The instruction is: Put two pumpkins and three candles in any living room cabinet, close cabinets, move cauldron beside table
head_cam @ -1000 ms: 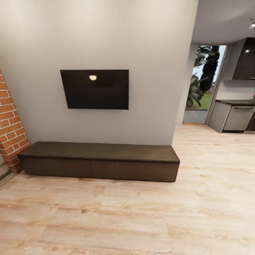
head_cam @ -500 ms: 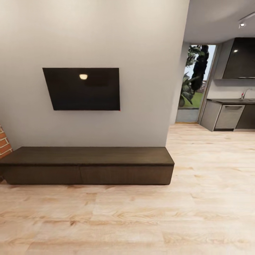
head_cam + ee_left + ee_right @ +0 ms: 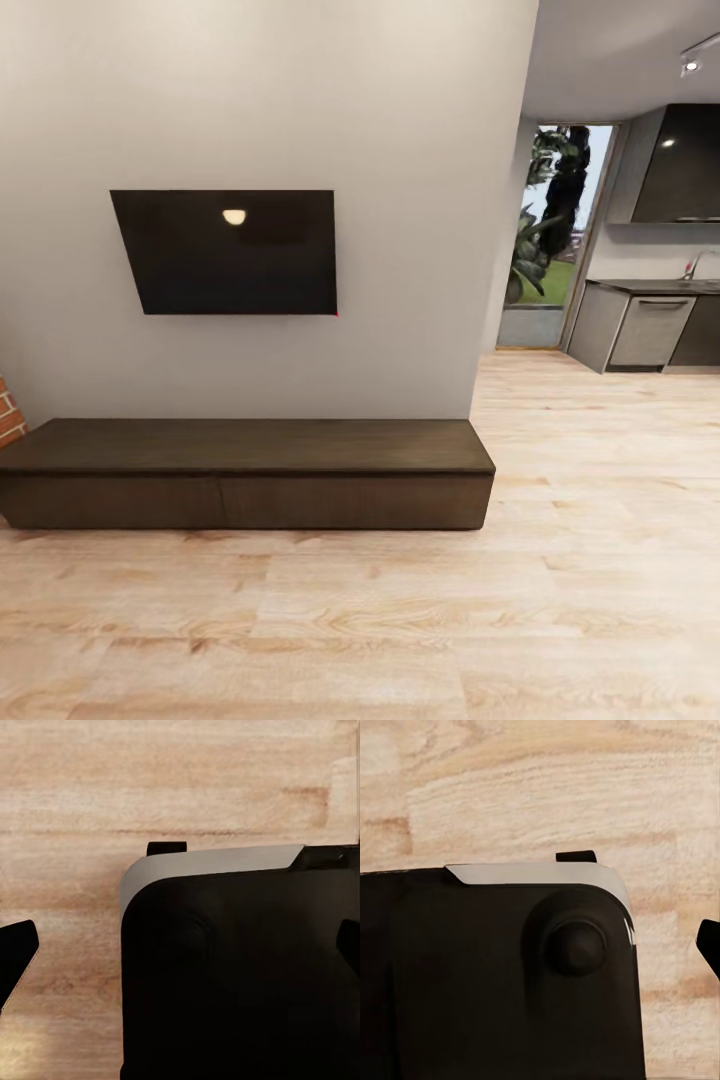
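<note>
Cabinet (image 3: 250, 475) stands against the grey wall (image 3: 400, 200), below the TV (image 3: 230, 252), all fronts shut, top bare. Wood floor (image 3: 400, 620) ahead; kitchen (image 3: 655, 320) at far right. Each wrist view looks down past the robot's black base (image 3: 240, 975) to floor. Jaws on both arms: cannot tell.

— Item one, floor (image 3: 560, 560)?
— Pale wood-grain planks, laid wall to wall and running on through the opening at the right into the kitchen area. The same planks showed in both wrist views, beneath dark robot body parts.
— What stood on it?
— One cabinet (image 3: 250, 480): long, low, dark brown, set flush against the grey wall, its flat fronts shut. Its top was bare.
— Anything else resting on the floor?
— At the far right, grey kitchen units (image 3: 640, 330) stood on the planks beside the doorway.
</note>
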Motion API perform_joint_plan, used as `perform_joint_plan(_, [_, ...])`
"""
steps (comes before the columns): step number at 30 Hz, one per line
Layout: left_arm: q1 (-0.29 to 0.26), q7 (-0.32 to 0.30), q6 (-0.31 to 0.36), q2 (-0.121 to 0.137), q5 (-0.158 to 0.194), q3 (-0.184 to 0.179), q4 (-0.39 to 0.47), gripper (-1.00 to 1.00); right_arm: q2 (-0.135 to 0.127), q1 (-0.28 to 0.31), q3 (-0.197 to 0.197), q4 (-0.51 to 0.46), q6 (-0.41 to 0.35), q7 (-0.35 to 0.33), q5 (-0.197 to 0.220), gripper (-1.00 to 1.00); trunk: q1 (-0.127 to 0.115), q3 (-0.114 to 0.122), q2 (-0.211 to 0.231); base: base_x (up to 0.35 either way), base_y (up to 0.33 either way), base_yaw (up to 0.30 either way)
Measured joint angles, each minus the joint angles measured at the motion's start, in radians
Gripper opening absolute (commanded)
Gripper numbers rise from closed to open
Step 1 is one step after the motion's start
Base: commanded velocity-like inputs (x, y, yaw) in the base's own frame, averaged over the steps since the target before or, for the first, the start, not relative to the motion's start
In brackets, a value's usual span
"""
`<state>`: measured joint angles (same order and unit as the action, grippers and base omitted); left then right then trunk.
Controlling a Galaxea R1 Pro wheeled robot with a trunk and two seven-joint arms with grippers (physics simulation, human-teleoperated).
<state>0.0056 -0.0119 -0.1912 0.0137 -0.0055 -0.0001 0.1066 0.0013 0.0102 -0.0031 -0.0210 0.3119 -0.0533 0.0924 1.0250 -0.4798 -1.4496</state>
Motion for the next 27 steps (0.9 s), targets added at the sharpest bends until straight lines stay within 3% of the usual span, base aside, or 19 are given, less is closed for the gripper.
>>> perform_joint_plan(9, [-0.001, 0.003, -0.004, -0.003, 0.001, 0.001, 0.044, 1.0, 0.001, 0.0, 0.0, 0.003, -0.003, 0.0, -0.003, 1.0, 0.0, 0.0, 0.0, 0.0, 0.0, 0.0])
perform_joint_plan(14, [-0.006, 0.008, 0.032, -0.01, 0.004, 0.001, 0.177, 1.0, 0.002, 0.0, 0.001, 0.009, -0.003, 0.0, -0.005, 1.0, 0.0, 0.0, 0.0, 0.0, 0.0, 0.0])
perform_joint_plan(17, [-0.012, 0.009, 0.149, -0.024, 0.004, 0.001, 0.278, 1.0, 0.002, 0.0, 0.003, 0.007, 0.0, 0.001, -0.006, 1.0, 0.0, 0.0, 0.0, 0.0, 0.0, 0.0])
perform_joint_plan(20, [-0.015, 0.01, 0.373, -0.048, 0.003, 0.0, 0.425, 1.0, 0.002, 0.0, 0.003, 0.007, -0.002, -0.001, -0.004, 1.0, 0.0, 0.0, 0.0, 0.0, 0.0, 0.0])
perform_joint_plan(23, [-0.017, 0.005, 0.523, -0.064, 0.004, -0.001, 0.549, 1.0, 0.002, 0.0, 0.001, 0.006, -0.001, -0.003, -0.002, 1.0, 0.0, 0.0, 0.0, 0.0, 0.0, 0.0])
perform_joint_plan(27, [-0.056, 0.002, 0.621, -0.088, 0.012, -0.001, 0.652, 1.0, 0.002, 0.0, -0.001, -0.001, 0.002, -0.002, 0.0, 1.0, 0.0, 0.0, 0.0, 0.0, 0.0, 0.0])
